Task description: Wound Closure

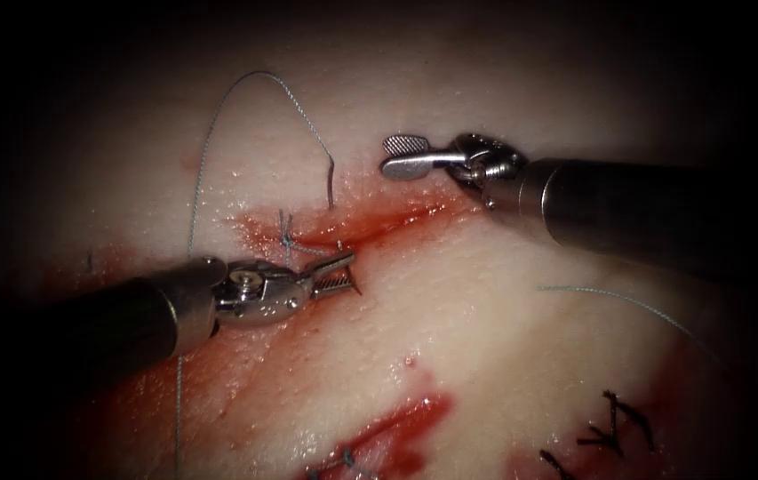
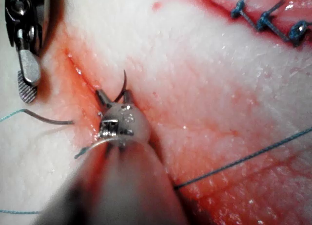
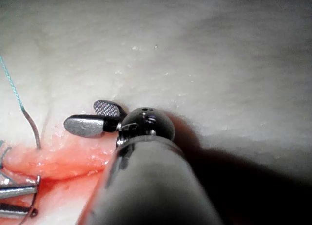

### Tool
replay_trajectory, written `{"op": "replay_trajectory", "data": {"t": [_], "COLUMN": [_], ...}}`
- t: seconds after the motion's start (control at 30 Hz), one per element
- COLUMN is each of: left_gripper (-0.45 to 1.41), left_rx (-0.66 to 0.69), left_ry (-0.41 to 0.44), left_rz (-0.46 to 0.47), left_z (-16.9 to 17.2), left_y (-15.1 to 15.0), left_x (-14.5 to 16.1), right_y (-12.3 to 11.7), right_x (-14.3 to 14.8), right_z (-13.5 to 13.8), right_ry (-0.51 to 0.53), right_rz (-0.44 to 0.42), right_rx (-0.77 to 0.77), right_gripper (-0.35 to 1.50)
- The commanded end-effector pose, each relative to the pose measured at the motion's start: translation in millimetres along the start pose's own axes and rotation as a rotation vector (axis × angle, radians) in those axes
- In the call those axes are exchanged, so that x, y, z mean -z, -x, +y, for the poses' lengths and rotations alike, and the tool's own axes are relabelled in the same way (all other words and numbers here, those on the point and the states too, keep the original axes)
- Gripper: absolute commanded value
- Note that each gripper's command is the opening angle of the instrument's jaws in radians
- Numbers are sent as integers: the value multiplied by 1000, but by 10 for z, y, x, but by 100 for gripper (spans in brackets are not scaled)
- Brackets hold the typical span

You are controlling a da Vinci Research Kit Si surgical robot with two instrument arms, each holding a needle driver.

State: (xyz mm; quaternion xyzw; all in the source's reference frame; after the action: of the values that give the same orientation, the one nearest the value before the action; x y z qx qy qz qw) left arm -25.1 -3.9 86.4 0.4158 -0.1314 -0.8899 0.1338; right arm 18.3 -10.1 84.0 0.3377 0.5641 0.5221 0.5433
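Observation:
The cut runs across the tissue, wet with red fluid. The curved needle is in the tissue: its tail end stands up on the far, left side of the cut, and its tip comes out on the near, right side. My left tool has its jaws open on either side of that tip, gripping nothing. My right tool hovers open beyond the cut and holds nothing. Blue thread arcs up from the needle's tail and runs down past the left shaft.
A tied blue stitch sits on the cut just left of the needle. Another thread strand lies at the right. Black stitches and blue stitches close other cuts near the front. The right tool is close to the needle's tail.

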Motion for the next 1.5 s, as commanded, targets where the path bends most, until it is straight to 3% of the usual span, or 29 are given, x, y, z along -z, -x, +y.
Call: {"op": "replay_trajectory", "data": {"t": [0.03, 0.1, 0.3, 0.43, 0.53, 0.57, 0.67, 0.77, 0.93, 1.03, 1.07, 1.17, 1.2, 1.27, 1.33, 1.4, 1.5], "left_gripper": [61, 76, 78, 37, -18, -45, -45, -45, -45, -45, -45, -45, -45, -45, -45, -45, -45], "left_rx": [-2, -16, -34, -40, -40, -40, -47, 37, 176, 276, 323, 437, 470, 555, 576, 632, 735], "left_ry": [-7, -10, 9, 7, -1, -2, 3, 1, -9, -11, -11, 0, 5, 29, 36, 53, 75], "left_rz": [-3, -5, -15, -20, -50, -54, -54, -52, 28, 94, 127, 221, 244, 319, 339, 382, 440], "left_z": [-4, -2, -2, -4, -6, -5, -4, -2, -5, -12, -15, -23, -25, -30, -31, -34, -38], "left_y": [2, 1, -1, -1, 0, 1, 1, -2, -16, -30, -36, -51, -56, -73, -78, -89, -103], "left_x": [-10, -15, -23, -26, -25, -23, -20, -16, -9, -1, 3, 14, 18, 28, 31, 37, 47], "right_y": [-2, -1, 0, 2, 3, 3, 3, 3, 4, 3, 1, -1, -2, -4, -5, -6, -10], "right_x": [-11, -11, -11, -12, -12, -13, -12, -12, -12, -12, -12, -12, -12, -12, -12, -12, -12], "right_z": [4, 4, 4, 5, 5, 5, 5, 5, 4, 3, 2, -1, -2, -3, -4, -4, -4], "right_ry": [-3, -2, -2, -1, -1, -1, 0, 0, 0, 4, 6, 7, 12, 28, 46, 57, 45], "right_rz": [1, 2, 3, 4, 5, 5, 5, 6, 5, 4, 4, 7, 9, -23, -48, -52, -57], "right_rx": [2, 3, 5, 12, 13, 13, 13, 13, 7, 46, 57, 117, 169, 323, 378, 419, 464], "right_gripper": [116, 115, 110, 110, 108, 108, 106, 105, 101, 89, 78, 11, 6, 12, 17, 36, 39]}}
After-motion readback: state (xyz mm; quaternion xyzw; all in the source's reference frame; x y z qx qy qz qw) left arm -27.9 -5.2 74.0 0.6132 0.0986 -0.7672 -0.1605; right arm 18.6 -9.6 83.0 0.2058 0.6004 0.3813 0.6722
